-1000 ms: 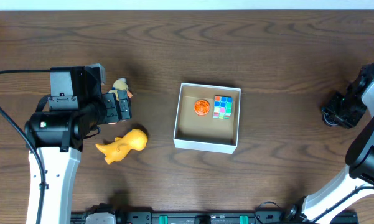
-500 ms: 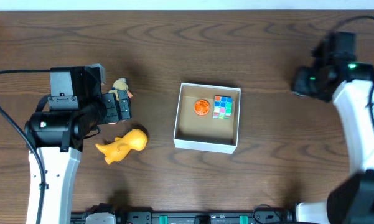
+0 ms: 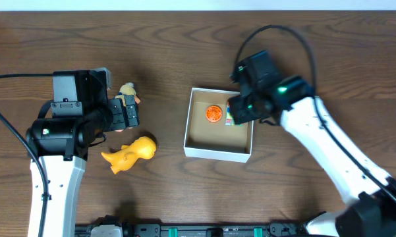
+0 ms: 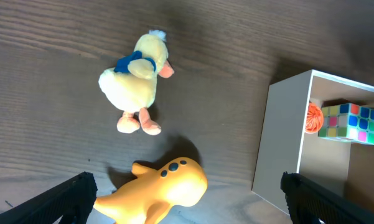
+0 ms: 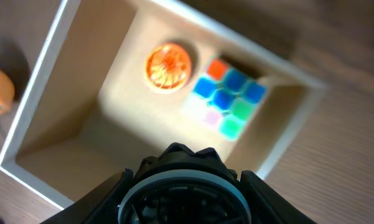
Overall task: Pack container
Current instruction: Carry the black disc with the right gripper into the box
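Note:
The container (image 3: 217, 152) is a square shallow box with white walls and a brown floor, at the table's middle. An orange ball (image 3: 213, 114) and a multicoloured cube (image 5: 230, 96) lie in it. My right gripper (image 3: 237, 109) hovers over the container's far right part and covers most of the cube from above; its fingers do not show clearly. My left gripper (image 4: 188, 186) is open and empty, high above a plush duck. A yellow toy animal lies beside it, outside the container.
The container's white wall (image 4: 280, 143) stands right of the yellow toy (image 4: 158, 186) in the left wrist view, with the duck (image 4: 137, 81) farther away. The left arm's base and cable occupy the table's left side.
The right arm has swung from the far right edge of the table leftward to above the container. The left arm and both toys outside have not moved.

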### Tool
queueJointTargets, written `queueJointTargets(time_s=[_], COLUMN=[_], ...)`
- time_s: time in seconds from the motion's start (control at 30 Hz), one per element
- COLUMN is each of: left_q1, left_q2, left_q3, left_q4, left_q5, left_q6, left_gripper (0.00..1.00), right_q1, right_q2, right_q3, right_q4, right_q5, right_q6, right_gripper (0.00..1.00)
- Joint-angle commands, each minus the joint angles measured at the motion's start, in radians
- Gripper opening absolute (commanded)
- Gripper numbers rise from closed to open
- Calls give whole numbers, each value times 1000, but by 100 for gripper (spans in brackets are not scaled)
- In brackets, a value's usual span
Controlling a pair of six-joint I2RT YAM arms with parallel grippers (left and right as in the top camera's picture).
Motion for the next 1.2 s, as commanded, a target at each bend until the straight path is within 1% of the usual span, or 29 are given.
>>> queueJointTargets(time_s=[0.0,0.2,0.33,0.53,0.77,1.0,1.17], left_q1=[-3,-3,-3,-3,-3,-3,-3], left_q2=[5,5,5,5,5,5,5], left_q3=[17,17,17,17,17,17,17], left_q4=[-3,-3,-3,-2,-2,-2,-3], left_q5=[3,3,3,2,2,2,2], left_q6=[-13,-13,-13,-13,-13,-13,-13], left_gripper=[98,98,98,98,98,98,98], right_q1=[30,34,34,34,34,34,65], right_q2=[70,182,225,233,233,233,212], right_q3=[3,1,0,-9,-9,-9,-7], right_q4=[-8,-12,-8,14,13,14,39], right_q5=[4,3,4,7,8,7,6], right_q6=[-14,-13,-14,-15,-15,-16,-65], right_gripper=[54,54,55,57,65,64,62])
